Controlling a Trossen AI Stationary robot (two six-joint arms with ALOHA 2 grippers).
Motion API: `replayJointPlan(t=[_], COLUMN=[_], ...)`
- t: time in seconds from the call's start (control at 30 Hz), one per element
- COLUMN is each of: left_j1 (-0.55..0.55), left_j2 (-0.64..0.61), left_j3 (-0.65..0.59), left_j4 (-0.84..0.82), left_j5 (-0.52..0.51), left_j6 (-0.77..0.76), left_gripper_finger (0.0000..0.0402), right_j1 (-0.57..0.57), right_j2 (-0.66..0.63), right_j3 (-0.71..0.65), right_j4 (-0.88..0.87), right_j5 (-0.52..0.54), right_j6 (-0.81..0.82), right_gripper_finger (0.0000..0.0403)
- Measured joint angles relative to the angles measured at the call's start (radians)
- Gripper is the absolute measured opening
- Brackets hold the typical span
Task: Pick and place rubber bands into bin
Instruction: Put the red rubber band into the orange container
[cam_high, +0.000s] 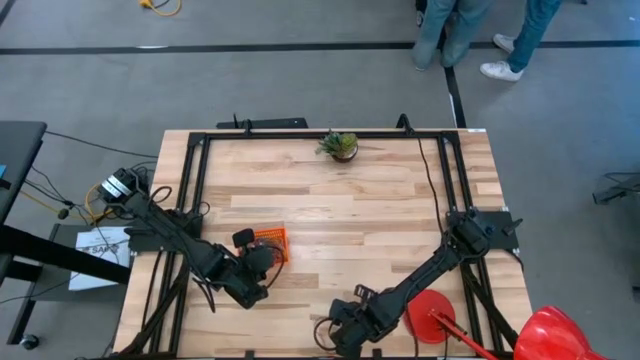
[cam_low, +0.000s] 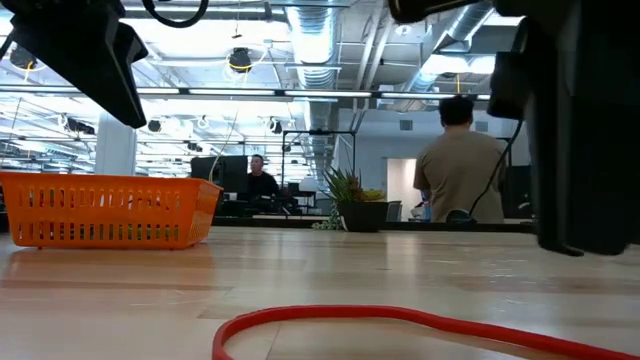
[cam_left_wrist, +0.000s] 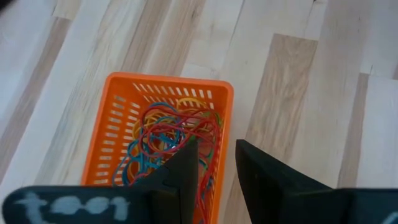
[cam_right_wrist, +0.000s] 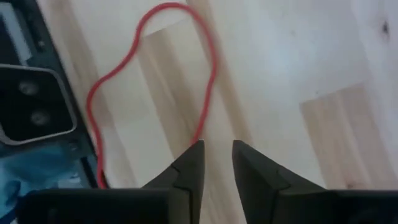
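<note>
left pincer (cam_left_wrist: 214, 163) label unreadable, perhaps "too"

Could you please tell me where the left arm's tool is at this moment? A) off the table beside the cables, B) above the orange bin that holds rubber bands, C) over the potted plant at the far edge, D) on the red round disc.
B: the left tool hangs with a narrow gap between its fingers above the orange bin, which holds a tangle of rubber bands; the high view shows the same.
</note>
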Motion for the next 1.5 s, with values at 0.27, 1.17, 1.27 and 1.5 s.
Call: replayJointPlan(t=[0.27,1.17,1.27,1.5], left_j1=[0.0,0.0,0.0,0.0], left_j2=[0.0,0.0,0.0,0.0], left_j3=[0.0,0.0,0.0,0.0], left_j4=[0.0,0.0,0.0,0.0], left_j5=[0.0,-0.001,-0.001,-0.001], left_j6=[0.0,0.0,0.0,0.0], left_gripper_finger=[0.0098,0.0098,0.0098,0.0098], right_j1=[-0.002,0.019,0.02,0.022], right_j2=[0.0,0.07,0.069,0.06], right_j3=[0.0,0.041,0.046,0.084], right_j4=[0.053,-0.021,-0.015,-0.019], right_j5=[0.027,0.053,0.052,0.052], right_j6=[0.027,0.101,0.077,0.025], right_gripper_finger=[0.0131,0.0122,0.0122,0.0122])
